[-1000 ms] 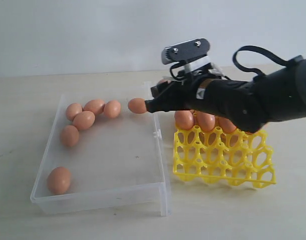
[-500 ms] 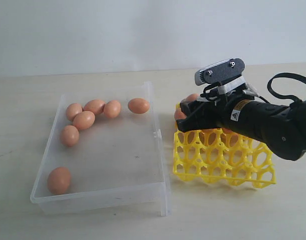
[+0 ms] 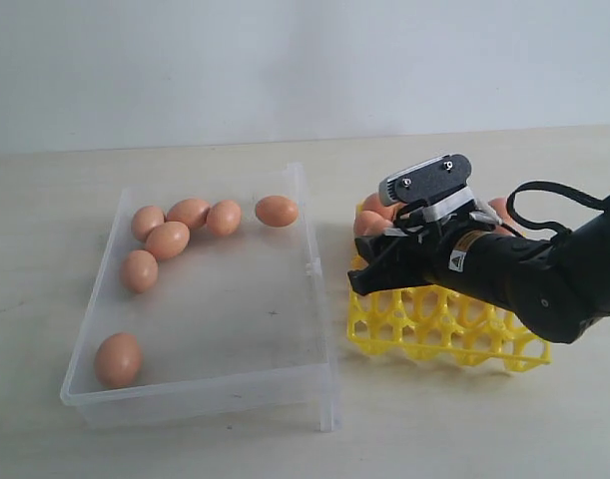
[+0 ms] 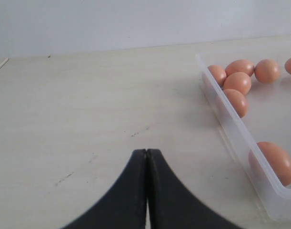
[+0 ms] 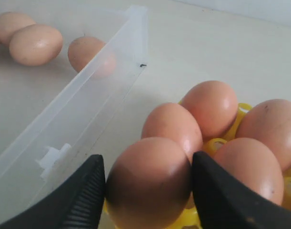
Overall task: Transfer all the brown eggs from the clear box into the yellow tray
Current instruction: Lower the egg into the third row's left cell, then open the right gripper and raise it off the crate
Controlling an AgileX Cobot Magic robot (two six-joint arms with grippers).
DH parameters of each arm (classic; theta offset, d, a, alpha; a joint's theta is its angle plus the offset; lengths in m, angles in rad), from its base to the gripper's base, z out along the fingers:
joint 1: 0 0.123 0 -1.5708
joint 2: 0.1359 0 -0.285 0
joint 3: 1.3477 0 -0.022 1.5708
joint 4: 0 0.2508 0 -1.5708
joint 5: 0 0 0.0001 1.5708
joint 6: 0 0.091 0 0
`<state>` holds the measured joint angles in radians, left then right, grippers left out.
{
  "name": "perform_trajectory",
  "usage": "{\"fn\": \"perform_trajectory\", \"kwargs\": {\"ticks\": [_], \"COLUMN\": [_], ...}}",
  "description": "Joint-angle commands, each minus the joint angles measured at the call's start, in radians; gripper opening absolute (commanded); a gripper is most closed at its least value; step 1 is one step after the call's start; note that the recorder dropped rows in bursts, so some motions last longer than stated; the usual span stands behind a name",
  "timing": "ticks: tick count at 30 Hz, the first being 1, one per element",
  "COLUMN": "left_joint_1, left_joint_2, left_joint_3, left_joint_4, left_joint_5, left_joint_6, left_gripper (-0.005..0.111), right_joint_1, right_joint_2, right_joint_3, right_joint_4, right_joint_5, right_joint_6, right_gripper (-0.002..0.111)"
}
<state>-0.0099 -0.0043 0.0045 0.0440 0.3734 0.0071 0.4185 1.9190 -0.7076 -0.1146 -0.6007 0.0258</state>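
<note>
My right gripper [image 5: 147, 162] is shut on a brown egg [image 5: 147, 183], a finger against each side. It hangs low over the left part of the yellow tray [image 3: 434, 334], close to the cups. Several brown eggs [image 5: 212, 107] sit in the tray's far cups just beyond it. The clear box [image 3: 314, 269] lies left of the tray. Several brown eggs [image 3: 168, 240] lie in it, most along its far left, with one [image 3: 118, 359] near the front corner. My left gripper [image 4: 146, 151] is shut and empty over bare table, beside the box wall [image 4: 240, 138].
The box's clip tab [image 3: 309, 267] faces the tray across a narrow strip of table. A black cable [image 3: 544, 195] loops off the right arm above the tray. A pale wall stands behind the table.
The right arm has moved from the box's far right corner over to the tray and come down, with the egg still in its jaws. The eggs in the box have not moved.
</note>
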Motion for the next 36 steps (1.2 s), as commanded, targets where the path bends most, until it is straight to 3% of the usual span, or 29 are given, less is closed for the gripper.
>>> {"fn": "perform_trajectory", "kwargs": {"ticks": [1, 9, 12, 16, 19, 21, 26, 29, 33, 36], "left_joint_1": [0.003, 0.003, 0.003, 0.003, 0.003, 0.003, 0.003, 0.003, 0.003, 0.003], "left_joint_2": [0.004, 0.004, 0.004, 0.004, 0.004, 0.004, 0.004, 0.004, 0.004, 0.004], "left_joint_3": [-0.005, -0.005, -0.005, -0.005, -0.005, -0.005, -0.005, -0.005, -0.005, -0.005], "left_joint_4": [0.003, 0.003, 0.003, 0.003, 0.003, 0.003, 0.003, 0.003, 0.003, 0.003], "left_joint_5": [-0.005, -0.005, -0.005, -0.005, -0.005, -0.005, -0.005, -0.005, -0.005, -0.005], "left_joint_6": [0.001, 0.001, 0.001, 0.001, 0.001, 0.001, 0.001, 0.001, 0.001, 0.001], "left_gripper": [0.0, 0.0, 0.0, 0.0, 0.0, 0.0, 0.0, 0.0, 0.0, 0.0], "right_joint_1": [0.0, 0.0, 0.0, 0.0, 0.0, 0.0, 0.0, 0.007, 0.071, 0.145], "right_joint_2": [0.0, 0.0, 0.0, -0.002, -0.017, -0.037, -0.152, -0.252, -0.338, -0.324], "right_joint_3": [0.004, 0.004, 0.004, 0.004, 0.004, 0.004, 0.004, -0.033, -0.222, -0.41], "right_joint_4": [-0.023, -0.051, -0.081, -0.085, -0.086, -0.086, -0.064, -0.057, -0.012, 0.08], "right_joint_5": [0.003, 0.007, 0.007, 0.007, 0.011, 0.027, 0.115, 0.243, 0.56, 0.801], "right_joint_6": [0.002, 0.016, 0.052, 0.052, 0.05, 0.035, -0.032, -0.035, -0.05, -0.052], "right_gripper": [0.0, 0.004, 0.02, 0.05, 0.064, 0.066, 0.063, 0.043, 0.0, 0.0]}}
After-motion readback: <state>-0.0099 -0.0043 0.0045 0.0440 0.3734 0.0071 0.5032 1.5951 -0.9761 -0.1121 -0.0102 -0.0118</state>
